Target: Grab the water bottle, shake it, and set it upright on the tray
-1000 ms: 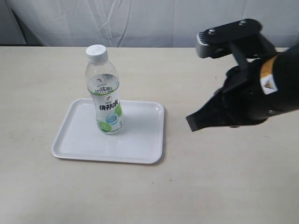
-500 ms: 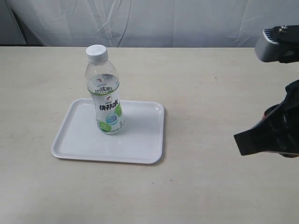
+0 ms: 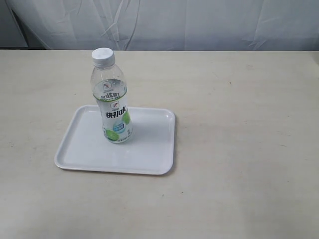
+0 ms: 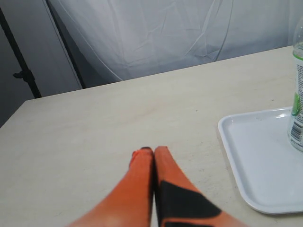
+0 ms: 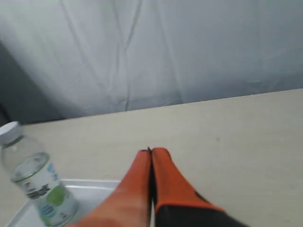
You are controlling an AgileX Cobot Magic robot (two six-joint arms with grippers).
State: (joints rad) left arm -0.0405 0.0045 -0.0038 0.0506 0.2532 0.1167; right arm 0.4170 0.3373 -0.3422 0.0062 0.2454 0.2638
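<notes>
Water bottle (image 3: 112,99): stands upright on the tray (image 3: 149,149), base seated near the tray's middle. White cap (image 3: 103,56) is screwed on. Label (image 3: 116,118) faces the exterior view, with dark lettering and green patches. Nothing touches the bottle.

Tray: lies flat on the pale worktop (image 3: 239,149), in the left half of the exterior view. The low rim is visible all round, and the bottle is the only item on it.

Left hand (image 4: 152,152): closed. The two orange fingers (image 4: 141,168) lie pressed against each other along their length and grip nothing. The hand sits above bare worktop, well apart from the tray (image 4: 251,161) and from the bottle (image 4: 297,109), which shows only as a strip at the edge of the left wrist view.

Right hand (image 5: 150,153): closed. Its orange fingers (image 5: 138,172) meet tip to tip and hold nothing. It is raised over the worktop, apart from the bottle (image 5: 40,194) and from the tray (image 5: 94,188) beneath the bottle. This view is slightly blurred.

Each hand shows only in its own wrist view.

Surroundings: a white curtain (image 3: 199,25) hangs behind the far edge of the worktop. A dark pole (image 4: 19,71) stands beside the curtain in the left wrist view.
</notes>
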